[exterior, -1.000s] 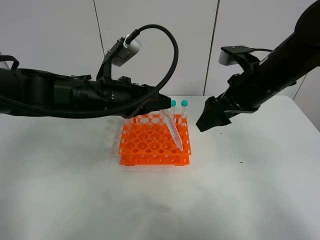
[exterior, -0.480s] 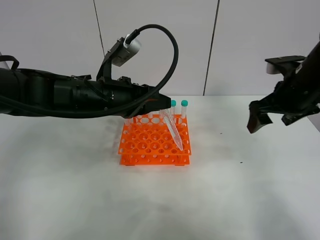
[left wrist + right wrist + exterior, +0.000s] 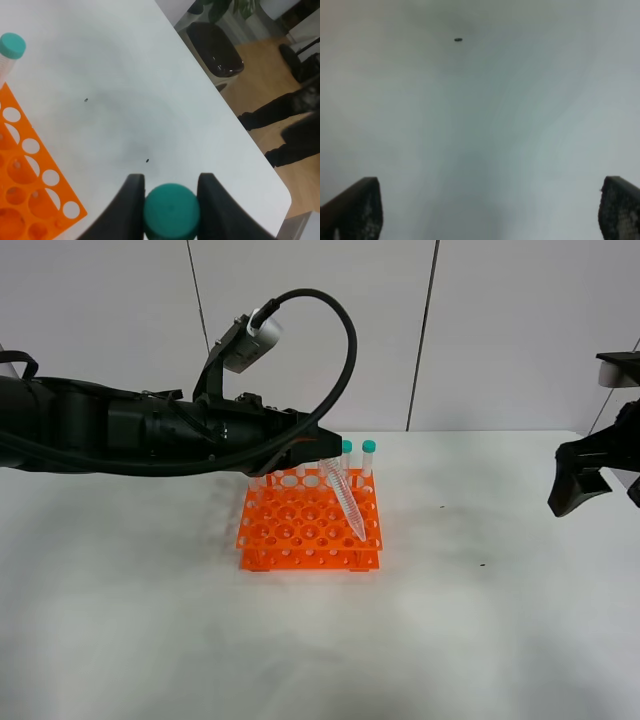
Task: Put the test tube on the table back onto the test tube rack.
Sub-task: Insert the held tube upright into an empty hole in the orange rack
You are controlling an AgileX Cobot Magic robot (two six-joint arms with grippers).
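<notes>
My left gripper (image 3: 322, 462) is shut on a clear test tube (image 3: 345, 500) by its teal cap (image 3: 171, 209). The tube hangs tilted, its pointed tip down over the right side of the orange test tube rack (image 3: 290, 525). Two capped tubes (image 3: 368, 454) stand at the rack's back right; one cap (image 3: 11, 45) and the rack's edge (image 3: 30, 175) show in the left wrist view. My right gripper (image 3: 578, 485) is open and empty over the white table (image 3: 480, 620) at the far right; its fingertips (image 3: 355, 210) frame bare tabletop.
A small dark speck (image 3: 483, 564) lies on the table right of the rack; it also shows in the right wrist view (image 3: 458, 39). A grey panelled wall (image 3: 320, 330) stands behind. Beyond the table's corner is floor with a dark chair (image 3: 215, 47).
My right arm has drawn back from beside the rack to the far right edge of the view. My left gripper and the tube have stayed still.
</notes>
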